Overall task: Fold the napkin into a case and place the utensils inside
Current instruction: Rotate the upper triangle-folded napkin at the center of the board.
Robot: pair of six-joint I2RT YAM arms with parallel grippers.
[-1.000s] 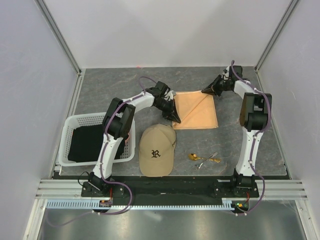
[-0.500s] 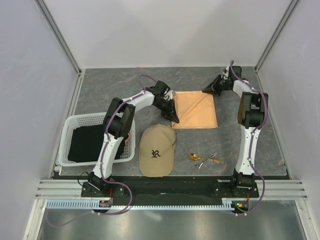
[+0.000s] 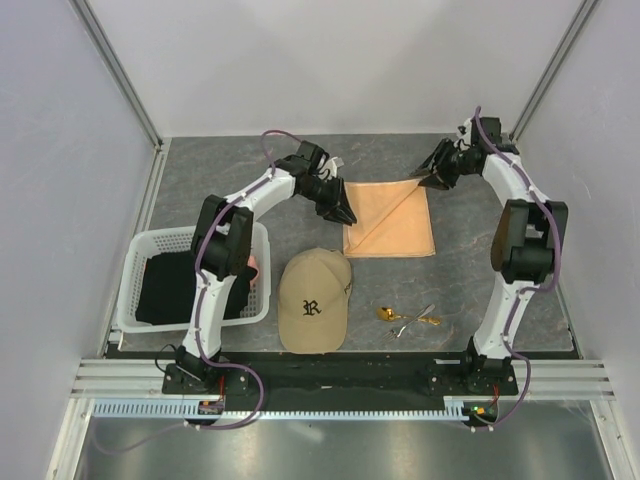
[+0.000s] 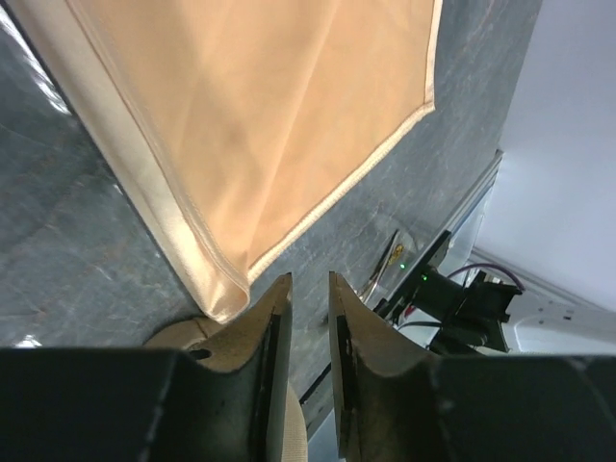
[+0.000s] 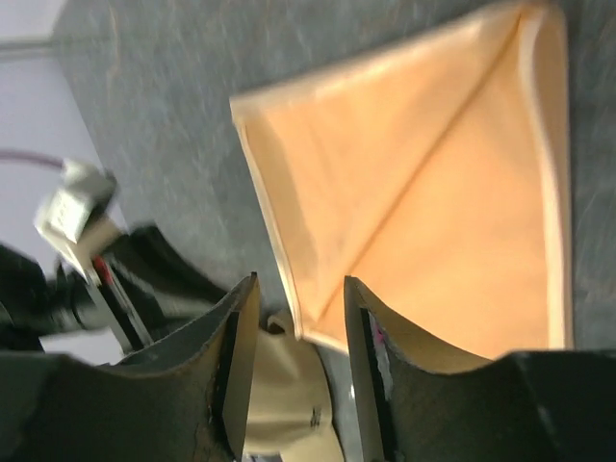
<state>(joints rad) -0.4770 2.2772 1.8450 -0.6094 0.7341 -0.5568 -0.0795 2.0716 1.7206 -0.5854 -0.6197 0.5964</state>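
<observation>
Grey tabletop (image 3: 220, 170) — one napkin (image 3: 395, 225), one cap (image 3: 313, 300), one basket (image 3: 127, 285)

My left arm (image 3: 245, 195) reaches far forward and bends inward at the elbow, so my left gripper (image 3: 343, 214) points down and toward my right side. Its two fingers (image 4: 265, 327) stand only a narrow slit apart, with nothing between them. My right arm (image 3: 520, 195) stretches forward along its own side and curls inward at the wrist, my right gripper (image 3: 418, 180) aimed toward my left side, its jaws spread wider than the left pair and likewise closed on nothing.
</observation>
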